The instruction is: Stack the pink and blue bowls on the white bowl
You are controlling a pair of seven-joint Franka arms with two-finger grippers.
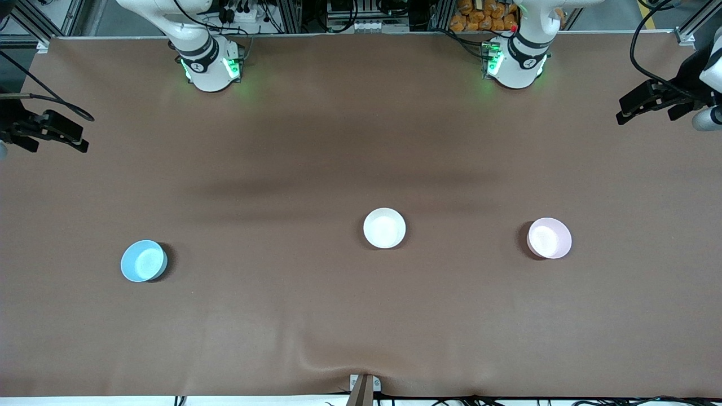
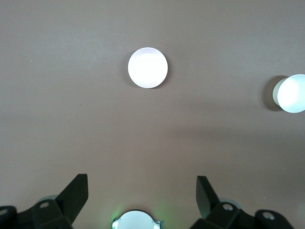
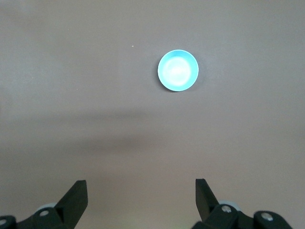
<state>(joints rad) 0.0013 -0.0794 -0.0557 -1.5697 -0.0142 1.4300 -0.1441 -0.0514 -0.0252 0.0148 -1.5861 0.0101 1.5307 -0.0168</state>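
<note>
Three bowls stand apart on the brown table. The blue bowl is toward the right arm's end. The white bowl is near the middle, and the pink bowl is toward the left arm's end. All three sit upright and hold nothing. My left gripper hangs high over the left arm's end of the table, open and holding nothing. My right gripper hangs high over the right arm's end, open too, with only bare table between its fingers.
The brown cloth covers the whole table and has shallow creases across its middle. The two arm bases stand along the edge farthest from that camera. The left arm's base also shows in the left wrist view.
</note>
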